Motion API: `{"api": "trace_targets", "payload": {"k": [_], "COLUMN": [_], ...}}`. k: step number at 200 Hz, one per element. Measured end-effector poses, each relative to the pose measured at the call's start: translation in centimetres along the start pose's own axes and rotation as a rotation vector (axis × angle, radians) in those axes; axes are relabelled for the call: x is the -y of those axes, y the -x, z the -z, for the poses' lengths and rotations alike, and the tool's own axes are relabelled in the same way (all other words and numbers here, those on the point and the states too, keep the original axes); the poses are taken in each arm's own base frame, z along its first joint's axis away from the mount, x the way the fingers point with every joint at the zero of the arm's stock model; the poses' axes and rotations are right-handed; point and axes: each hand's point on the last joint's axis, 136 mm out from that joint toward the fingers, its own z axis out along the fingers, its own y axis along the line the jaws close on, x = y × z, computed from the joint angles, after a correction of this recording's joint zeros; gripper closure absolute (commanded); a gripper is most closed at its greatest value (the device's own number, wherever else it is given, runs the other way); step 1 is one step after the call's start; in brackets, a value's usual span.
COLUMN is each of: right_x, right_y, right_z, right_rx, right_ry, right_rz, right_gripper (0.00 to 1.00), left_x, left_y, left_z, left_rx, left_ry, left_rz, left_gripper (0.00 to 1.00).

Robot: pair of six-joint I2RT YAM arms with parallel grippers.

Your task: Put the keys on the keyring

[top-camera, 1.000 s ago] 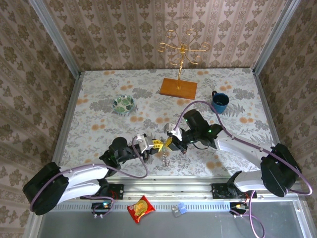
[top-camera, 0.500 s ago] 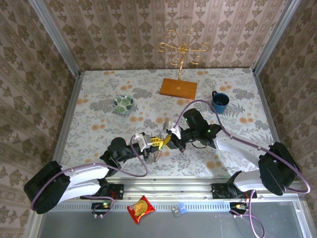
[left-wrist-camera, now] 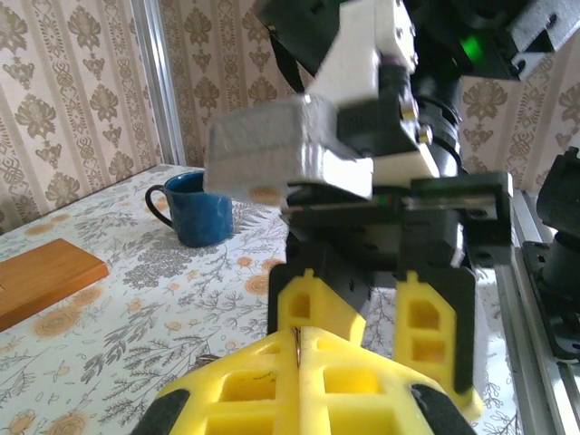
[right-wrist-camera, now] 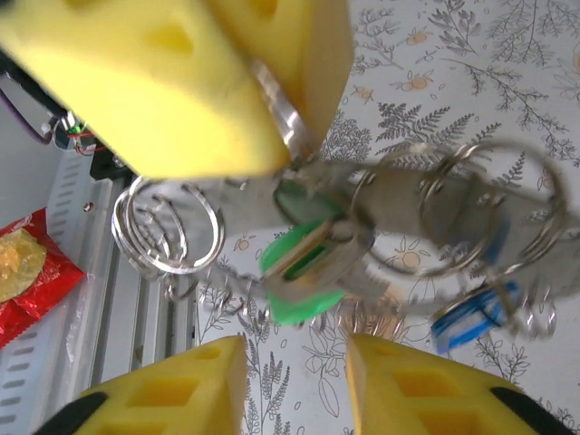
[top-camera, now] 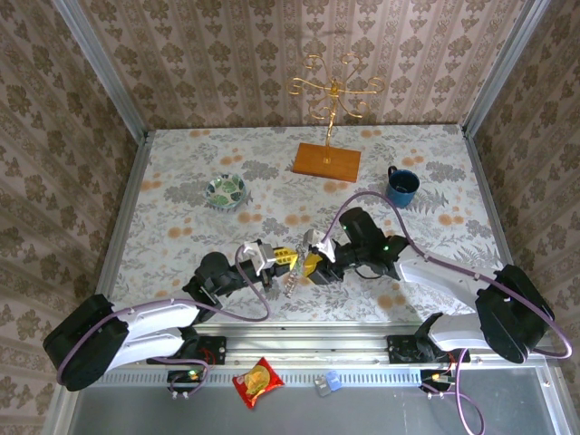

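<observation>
"High in the right wrist view, the keyring [right-wrist-camera: 286,127]: who has it?"

"That's the left gripper [left-wrist-camera: 297,349], jaws clamped on it. The green key [right-wrist-camera: 304,272] and blue key [right-wrist-camera: 471,313] hang below, strung sideways."

"And the right gripper [right-wrist-camera: 297,353]?"

"Jaws apart, just beneath the green one. The blue lies farther off."

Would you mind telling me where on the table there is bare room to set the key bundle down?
Bare tabletop lies between the bowl and the wooden base, along the left edge nearer than the bowl, and on the right nearer than the blue mug. The front centre is crowded: the left gripper pinches the keyring beside the right gripper.
</observation>
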Motion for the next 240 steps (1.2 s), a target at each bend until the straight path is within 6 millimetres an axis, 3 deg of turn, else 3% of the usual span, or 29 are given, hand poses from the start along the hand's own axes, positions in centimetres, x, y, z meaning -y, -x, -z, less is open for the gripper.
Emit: {"api": "trace_targets", "payload": {"k": [54, 112, 138, 195, 240], "right_x": [0.2, 1.6, 1.8, 2.0, 1.8], "right_y": [0.3, 2.2, 2.9, 3.8, 4.4], "right_z": [-1.0, -1.4, -1.0, -0.3, 1.0], "right_rx": [0.042, 0.1, 0.131, 0.156, 0.163], "right_ry": [-0.068, -0.209, -0.25, -0.291, -0.326], "right_rz": [0.051, 0.126, 0.15, 0.186, 0.216], "right_gripper": [0.55, 0.6, 0.68, 0.99, 1.0], "left_x": [-0.7, -0.7, -0.8, -1.1, -1.2], "left_y": [0.5, 0.6, 0.7, 0.8, 1.4], "left_z": [0.0, 0.0, 0.0, 0.1, 0.5], "left_rx": [0.017, 0.022, 0.025, 0.029, 0.036], "left_ry": [0.046, 0.055, 0.063, 0.082, 0.092], "left_rz": [0.005, 0.012, 0.013, 0.012, 0.003], "left_gripper": [1.0, 1.0, 1.0, 1.0, 1.0]}}
